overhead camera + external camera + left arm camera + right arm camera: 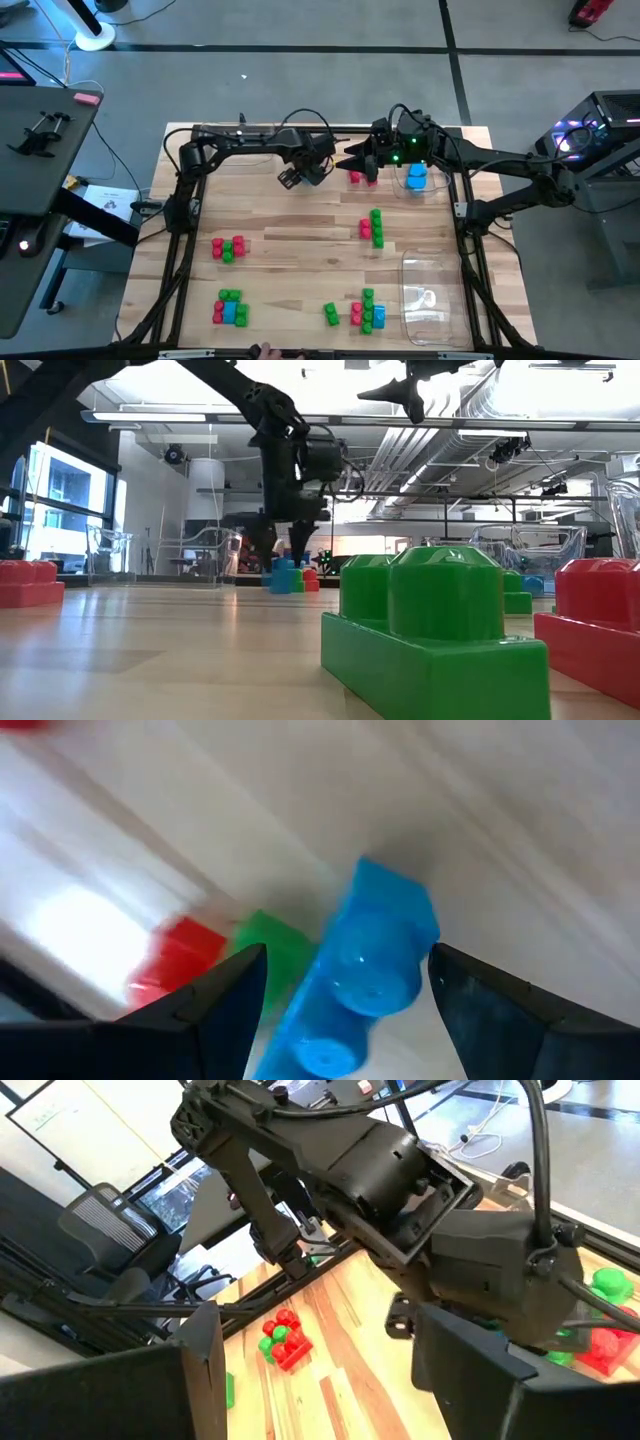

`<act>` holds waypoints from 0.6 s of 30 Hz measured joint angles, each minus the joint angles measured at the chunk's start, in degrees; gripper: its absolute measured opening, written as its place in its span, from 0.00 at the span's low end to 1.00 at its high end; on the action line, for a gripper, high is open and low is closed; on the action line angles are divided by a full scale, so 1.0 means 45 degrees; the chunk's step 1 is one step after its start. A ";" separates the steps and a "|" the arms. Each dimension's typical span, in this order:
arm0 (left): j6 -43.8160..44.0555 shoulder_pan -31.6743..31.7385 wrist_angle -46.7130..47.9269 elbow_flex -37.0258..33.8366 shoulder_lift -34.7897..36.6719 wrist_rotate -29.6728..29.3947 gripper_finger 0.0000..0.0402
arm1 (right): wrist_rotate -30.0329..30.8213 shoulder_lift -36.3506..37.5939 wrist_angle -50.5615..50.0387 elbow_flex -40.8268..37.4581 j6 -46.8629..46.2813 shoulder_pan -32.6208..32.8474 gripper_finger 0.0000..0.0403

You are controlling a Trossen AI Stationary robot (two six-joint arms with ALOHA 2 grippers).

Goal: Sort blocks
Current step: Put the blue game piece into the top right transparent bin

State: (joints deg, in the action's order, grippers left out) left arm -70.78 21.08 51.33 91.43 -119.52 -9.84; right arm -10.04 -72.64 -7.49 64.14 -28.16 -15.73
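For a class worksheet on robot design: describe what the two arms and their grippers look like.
Both arms are dark, jointed and boxy, with black cables looped along them. The left gripper and right gripper each end in two dark, wedge-shaped fingers. A small green light glows on the right arm's wrist.
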 joint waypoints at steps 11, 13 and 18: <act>-0.0198 -0.0028 0.0138 -0.0002 -0.0584 -0.0234 0.66 | 0.0005 0.0000 -0.0009 0.0000 -0.0401 0.0005 0.53; 0.0004 -0.0034 0.0051 -0.0002 -0.0721 -0.0226 0.66 | 0.0004 0.0000 -0.0009 0.0000 -0.0403 0.0005 0.53; 0.0210 -0.0034 -0.0117 -0.0002 -0.0906 -0.0186 0.66 | 0.0004 0.0000 -0.0009 0.0000 -0.0447 0.0005 0.53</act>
State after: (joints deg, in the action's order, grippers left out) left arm -69.84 20.93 50.80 91.42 -123.60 -10.68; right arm -10.02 -72.64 -7.53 64.14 -30.18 -15.70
